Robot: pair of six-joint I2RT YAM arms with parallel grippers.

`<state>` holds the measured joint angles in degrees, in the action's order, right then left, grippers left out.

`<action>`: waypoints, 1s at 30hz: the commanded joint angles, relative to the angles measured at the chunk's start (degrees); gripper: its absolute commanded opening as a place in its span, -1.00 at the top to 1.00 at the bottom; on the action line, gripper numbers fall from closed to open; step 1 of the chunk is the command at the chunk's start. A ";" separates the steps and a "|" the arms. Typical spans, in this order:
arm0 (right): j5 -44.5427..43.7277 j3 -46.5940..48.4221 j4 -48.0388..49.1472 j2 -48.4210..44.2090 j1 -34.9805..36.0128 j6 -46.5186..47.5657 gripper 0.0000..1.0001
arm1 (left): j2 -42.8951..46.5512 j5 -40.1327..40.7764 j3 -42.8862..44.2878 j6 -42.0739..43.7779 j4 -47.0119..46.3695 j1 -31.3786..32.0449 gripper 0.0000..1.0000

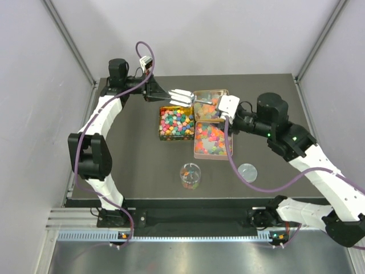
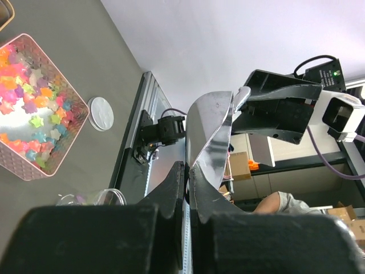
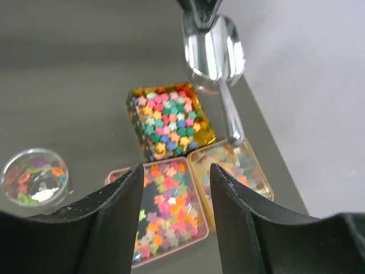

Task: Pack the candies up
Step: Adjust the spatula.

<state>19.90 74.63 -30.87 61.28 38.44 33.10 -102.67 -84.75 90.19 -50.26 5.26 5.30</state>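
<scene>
- Top external view: three open tins sit close together in the middle of the table [image 1: 137, 165]. A gold tin [image 1: 161, 123] is on the left, a pink tin [image 1: 211, 158] on the near right, and a pale tin [image 1: 211, 90] on the far right.
- The candies [image 1: 175, 121] fill all three. Those in the gold tin are opaque multicoloured stars, and those in the pink and pale tins are translucent star-shaped gummies.
- A small clear jar [image 1: 190, 176] stands nearer the arm bases, apart from the tins, with a few candies at its bottom. Its round lid [image 1: 247, 172] lies flat on the table to the right of it.
- The left gripper [image 2: 188, 171] is clamped on a shiny metal scoop [image 1: 183, 96]. In the left wrist view its fingers [image 2: 171, 188] press together on the metal.
- In the right wrist view the scoop's thin handle [image 3: 228, 108] reaches down to the far corner of the pale tin. Whether it touches the tin cannot be told.
- The right gripper [image 3: 177, 174] hovers over the pink and pale tins with its jaws apart and nothing between them.
</scene>
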 commanded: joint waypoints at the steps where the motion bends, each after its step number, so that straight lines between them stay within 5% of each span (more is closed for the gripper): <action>1: 2.86 -2.37 15.20 -0.37 -0.73 -2.34 0.01 | 0.54 -10.96 -0.63 -1.86 -3.06 -0.11 1.00; 30: 16.31 1.74 26.57 10.09 -9.26 -10.42 0.21 | 0.02 -10.96 -3.18 -9.24 -10.97 -0.20 1.00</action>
<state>31.70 72.36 -8.03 71.81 29.74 25.17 -102.74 -84.64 87.37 -58.89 -2.74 5.28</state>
